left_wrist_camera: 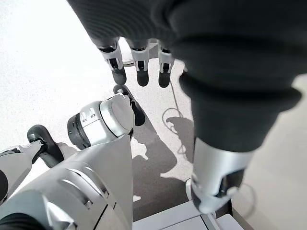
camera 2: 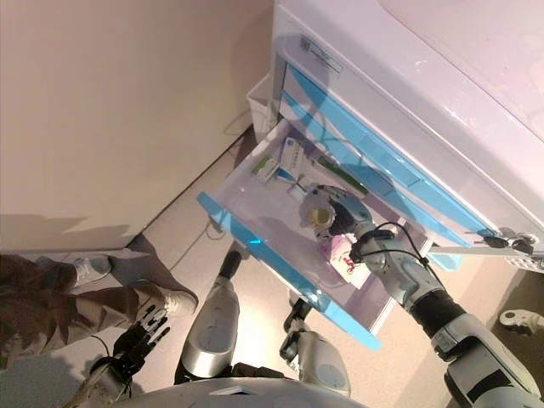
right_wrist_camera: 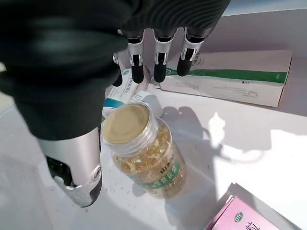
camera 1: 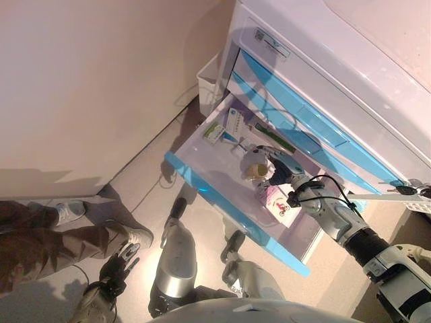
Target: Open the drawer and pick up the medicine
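Here, open drawer (camera 1: 202, 176), pill bottle (right_wrist_camera: 144, 152) upright, cap up, right hand (right_wrist_camera: 158, 52) fingers relaxed above, not clasping it.

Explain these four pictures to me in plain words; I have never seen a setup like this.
This is a two-legged humanoid robot with two arms. The two wide pictures come from cameras in its head, looking down; the two close ones from cameras on its wrists.

It stands at a white cabinet whose blue-fronted drawer is pulled open. Inside lie a clear bottle of yellow capsules, a white and green box, a pink box and more packets.

The right hand hovers open over the bottle, holding nothing yet. The left hand hangs open and idle near the floor. A person's legs show at the left edge.
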### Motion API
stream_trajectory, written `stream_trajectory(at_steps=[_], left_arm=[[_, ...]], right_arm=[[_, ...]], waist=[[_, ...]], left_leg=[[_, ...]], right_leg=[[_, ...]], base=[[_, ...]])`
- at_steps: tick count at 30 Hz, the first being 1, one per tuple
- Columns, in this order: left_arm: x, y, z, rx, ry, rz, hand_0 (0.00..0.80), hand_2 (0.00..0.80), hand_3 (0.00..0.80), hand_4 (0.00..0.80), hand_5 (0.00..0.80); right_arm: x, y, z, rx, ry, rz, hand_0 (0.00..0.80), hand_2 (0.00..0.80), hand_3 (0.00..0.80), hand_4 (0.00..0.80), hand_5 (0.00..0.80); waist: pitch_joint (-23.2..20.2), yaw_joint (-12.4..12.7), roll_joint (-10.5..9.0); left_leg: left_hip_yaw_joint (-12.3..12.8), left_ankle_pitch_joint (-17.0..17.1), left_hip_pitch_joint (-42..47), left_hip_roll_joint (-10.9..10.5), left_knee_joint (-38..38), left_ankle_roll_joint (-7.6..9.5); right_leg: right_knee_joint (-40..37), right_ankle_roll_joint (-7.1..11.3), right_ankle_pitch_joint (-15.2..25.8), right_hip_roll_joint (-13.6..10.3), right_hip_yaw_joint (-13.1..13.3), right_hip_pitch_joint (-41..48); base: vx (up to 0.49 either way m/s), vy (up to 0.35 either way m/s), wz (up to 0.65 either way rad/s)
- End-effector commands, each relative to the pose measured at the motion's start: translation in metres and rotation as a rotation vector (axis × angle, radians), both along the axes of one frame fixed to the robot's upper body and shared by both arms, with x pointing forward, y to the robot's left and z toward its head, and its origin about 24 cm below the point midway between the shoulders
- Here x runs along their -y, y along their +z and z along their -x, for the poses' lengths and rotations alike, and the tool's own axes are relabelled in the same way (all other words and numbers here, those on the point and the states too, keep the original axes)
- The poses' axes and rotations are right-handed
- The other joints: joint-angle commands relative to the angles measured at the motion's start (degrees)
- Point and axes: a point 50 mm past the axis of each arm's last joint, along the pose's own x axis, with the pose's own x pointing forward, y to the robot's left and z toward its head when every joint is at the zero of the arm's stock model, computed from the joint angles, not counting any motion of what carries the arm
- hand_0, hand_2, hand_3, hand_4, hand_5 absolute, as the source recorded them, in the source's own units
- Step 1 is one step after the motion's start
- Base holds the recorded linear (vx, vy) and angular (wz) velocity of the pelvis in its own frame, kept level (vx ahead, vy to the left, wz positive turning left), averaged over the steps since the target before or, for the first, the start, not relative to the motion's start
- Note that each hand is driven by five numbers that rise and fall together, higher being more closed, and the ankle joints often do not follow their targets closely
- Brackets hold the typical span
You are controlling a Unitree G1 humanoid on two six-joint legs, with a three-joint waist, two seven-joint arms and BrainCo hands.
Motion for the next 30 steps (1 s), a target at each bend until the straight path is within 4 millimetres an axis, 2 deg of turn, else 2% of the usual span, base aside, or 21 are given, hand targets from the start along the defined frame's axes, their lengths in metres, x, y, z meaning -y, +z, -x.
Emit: stream_trajectory(at_steps=[1,3,4,5,6,7,24,30], left_arm=[[-0.0034,-0.0031,0.0165,-0.050,-0.023,-0.013,0.000,0.000,0.000,0.000,0.000],[-0.0032,-0.0030,0.0157,-0.049,-0.023,-0.013,0.000,0.000,0.000,0.000,0.000],[-0.0037,-0.0027,0.0155,-0.048,-0.023,-0.012,0.000,0.000,0.000,0.000,0.000],[-0.0043,-0.0023,0.0152,-0.049,-0.024,-0.014,0.000,0.000,0.000,0.000,0.000],[-0.0044,-0.0020,0.0150,-0.049,-0.024,-0.015,0.000,0.000,0.000,0.000,0.000],[-0.0049,-0.0016,0.0145,-0.048,-0.025,-0.015,0.000,0.000,0.000,0.000,0.000],[-0.0075,-0.0008,0.0154,-0.051,-0.022,-0.024,0.000,0.000,0.000,0.000,0.000],[-0.0076,0.0000,0.0155,-0.048,-0.031,-0.032,0.000,0.000,0.000,0.000,0.000]], right_arm=[[-0.0104,0.0049,-0.0028,0.038,0.052,0.016,0.000,0.000,0.000,0.000,0.000],[-0.0109,0.0040,-0.0032,0.032,0.051,0.015,0.125,0.125,0.125,0.125,0.125],[-0.0111,0.0034,-0.0030,0.026,0.052,0.015,0.464,0.464,0.464,0.464,0.464],[-0.0114,0.0028,-0.0028,0.024,0.052,0.017,0.584,0.584,0.584,0.584,0.584],[-0.0117,0.0020,-0.0025,0.023,0.052,0.017,0.769,0.769,0.769,0.769,0.769],[-0.0122,0.0020,-0.0028,0.020,0.052,0.015,0.800,0.800,0.800,0.800,0.800],[-0.0127,-0.0013,-0.0001,0.015,0.065,0.021,0.800,0.800,0.800,0.800,0.800],[-0.0152,0.0065,-0.0007,0.063,0.084,0.003,0.800,0.800,0.800,0.800,0.800]], waist=[[-1.88,0.24,-0.08],[-1.83,0.28,-0.08],[-1.84,0.32,-0.10],[-1.85,0.36,-0.13],[-1.82,0.39,-0.18],[-1.75,0.42,-0.23],[-1.83,0.34,-0.61],[-2.08,0.31,-0.72]], left_leg=[[1.73,-0.87,0.11,-2.28,-0.89,4.59],[1.68,-0.87,0.11,-2.38,-0.93,4.67],[1.68,-0.88,0.10,-2.37,-0.91,4.66],[1.67,-0.88,0.10,-2.34,-0.94,4.65],[1.69,-0.90,0.09,-2.32,-0.95,4.65],[1.65,-0.92,0.07,-2.29,-0.88,4.64],[1.56,-0.93,0.65,-2.17,-1.25,4.78],[1.62,-0.98,1.09,-2.08,-1.56,4.86]], right_leg=[[6.17,4.29,2.15,-3.03,0.57,-2.44],[6.15,4.25,2.16,-2.98,0.60,-2.44],[6.14,4.29,2.18,-2.99,0.58,-2.43],[6.11,4.31,2.20,-2.97,0.59,-2.44],[6.09,4.33,2.22,-2.95,0.56,-2.44],[6.14,4.34,2.23,-2.93,0.57,-2.48],[6.06,4.39,2.28,-2.61,0.77,-2.24],[5.94,4.47,2.30,-2.49,0.86,-2.01]], base=[[0.000,0.000,0.00],[0.000,0.000,0.00],[0.000,0.000,0.00],[0.000,0.000,0.00],[0.000,0.000,0.00],[0.000,0.000,0.00],[0.000,0.000,0.00],[0.000,0.000,0.00]])
